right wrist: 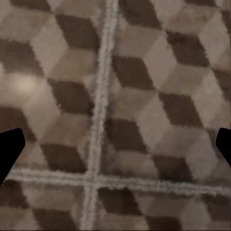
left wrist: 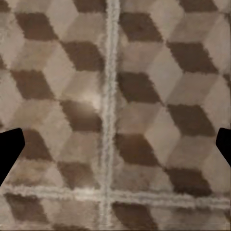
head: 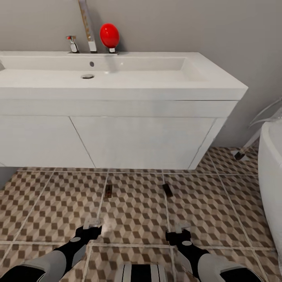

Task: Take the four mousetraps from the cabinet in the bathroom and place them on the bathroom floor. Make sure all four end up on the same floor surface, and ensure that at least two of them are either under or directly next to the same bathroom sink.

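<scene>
Mousetraps (head: pixel 108 190) (head: pixel 167 190) lie on tiles near sink (head: pixel 117 72).

Glossy white sink (head: pixel 203 74), chrome tap (head: pixel 87 23); matt patterned floor tiles (head: pixel 133 219), perhaps wooden mousetraps (head: pixel 108 190)

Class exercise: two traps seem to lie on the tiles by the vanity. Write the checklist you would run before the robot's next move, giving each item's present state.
1. Two small dark-brown wooden mousetraps, one and another, on the cube-patterned tiled floor: ok.
2. Both close before the white rectangular sink vanity: ok.
3. All four traps placed: not ok, two seen.
4. Left tool empty, jaws apart over bare tiles: ok.
5. Right tool empty, jaws apart: ok.
6. Traps lying flat: ok.
</scene>
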You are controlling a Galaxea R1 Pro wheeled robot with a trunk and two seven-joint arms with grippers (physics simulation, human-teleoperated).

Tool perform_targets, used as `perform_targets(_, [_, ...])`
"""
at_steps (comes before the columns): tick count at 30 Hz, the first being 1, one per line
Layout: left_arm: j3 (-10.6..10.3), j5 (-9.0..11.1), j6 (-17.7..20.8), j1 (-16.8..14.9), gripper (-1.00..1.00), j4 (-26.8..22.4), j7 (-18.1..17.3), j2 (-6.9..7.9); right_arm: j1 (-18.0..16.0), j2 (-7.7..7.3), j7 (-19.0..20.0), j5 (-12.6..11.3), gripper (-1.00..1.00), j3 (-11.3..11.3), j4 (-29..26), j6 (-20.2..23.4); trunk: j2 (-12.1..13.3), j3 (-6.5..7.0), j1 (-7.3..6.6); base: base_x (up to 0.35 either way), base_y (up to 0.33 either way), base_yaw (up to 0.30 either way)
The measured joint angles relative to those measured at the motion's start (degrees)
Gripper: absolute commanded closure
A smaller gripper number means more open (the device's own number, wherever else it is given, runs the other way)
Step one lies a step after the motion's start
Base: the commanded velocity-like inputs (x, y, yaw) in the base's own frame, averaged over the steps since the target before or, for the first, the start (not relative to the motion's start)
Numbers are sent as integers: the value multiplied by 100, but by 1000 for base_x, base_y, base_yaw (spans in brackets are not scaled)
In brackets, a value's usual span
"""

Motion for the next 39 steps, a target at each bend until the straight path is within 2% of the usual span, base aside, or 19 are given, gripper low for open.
perform_targets(13, [3, -4, -14, 0, -100, 0, 0, 0, 0, 0, 0, 1, -100, 4, -1, -7, 0, 0, -2, -270, 0, 0])
perform_targets(39, [5, -8, -26, 1, -100, -2, 0, 0, 0, 0, 0, 3, -100, 6, 0, -7, 0, 0, -4, -17, 0, 0])
